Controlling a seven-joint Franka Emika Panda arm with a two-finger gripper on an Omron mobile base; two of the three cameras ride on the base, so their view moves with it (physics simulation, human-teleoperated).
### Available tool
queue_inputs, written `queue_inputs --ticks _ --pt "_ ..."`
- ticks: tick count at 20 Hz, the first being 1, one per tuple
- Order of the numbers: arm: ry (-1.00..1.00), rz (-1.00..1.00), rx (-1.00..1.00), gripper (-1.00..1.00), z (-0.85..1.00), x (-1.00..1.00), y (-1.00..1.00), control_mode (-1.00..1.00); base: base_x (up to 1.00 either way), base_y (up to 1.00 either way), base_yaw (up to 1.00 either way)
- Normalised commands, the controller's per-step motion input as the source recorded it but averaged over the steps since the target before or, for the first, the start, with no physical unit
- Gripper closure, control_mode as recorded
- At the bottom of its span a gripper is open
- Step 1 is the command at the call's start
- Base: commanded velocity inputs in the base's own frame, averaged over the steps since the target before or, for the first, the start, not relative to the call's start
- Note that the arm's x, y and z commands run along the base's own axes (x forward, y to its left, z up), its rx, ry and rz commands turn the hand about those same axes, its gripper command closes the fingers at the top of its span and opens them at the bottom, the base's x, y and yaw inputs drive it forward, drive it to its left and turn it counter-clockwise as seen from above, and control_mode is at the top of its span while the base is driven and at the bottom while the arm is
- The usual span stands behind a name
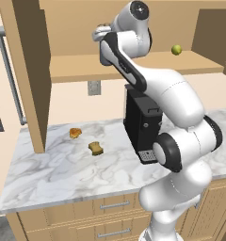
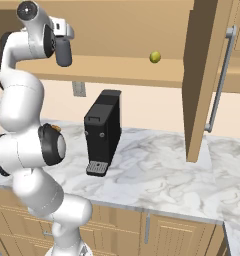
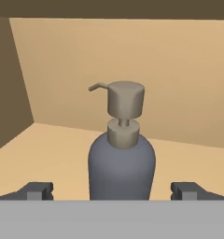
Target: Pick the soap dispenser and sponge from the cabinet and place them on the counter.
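Now my gripper (image 3: pixel 112 191) stands wide open in front of the soap dispenser (image 3: pixel 122 170) in the cabinet (image 1: pixel 30 70); next I judge I must move in, close and lift it toward the counter (image 1: pixel 63 174).

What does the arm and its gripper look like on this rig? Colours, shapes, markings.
Glossy white rounded arm segments with black bands at the joints and a dark round cap with a silver centre on the top joint. No loose cables or lettering visible. The gripper has two small dark grey, blocky fingertips.
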Motion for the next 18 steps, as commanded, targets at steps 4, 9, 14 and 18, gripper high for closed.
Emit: queue_inputs --ticks 4,9,14,18 --pt "0.00 0.00 -0.02 -1.00 -0.01 0.26 0.07 -1.00 0.00 0.00 0.00" --pt "0.00 0.00 -0.02 -1.00 0.00 0.22 0.06 -1.00 0.00 0.00 0.00" --pt "0.00 0.00 -0.02 -1.00 0.00 0.17 0.03 -1.00 0.00 0.00 0.00" --pt "0.00 0.00 -0.02 -1.00 -0.01 0.15 0.01 -1.00 0.00 0.00 0.00"
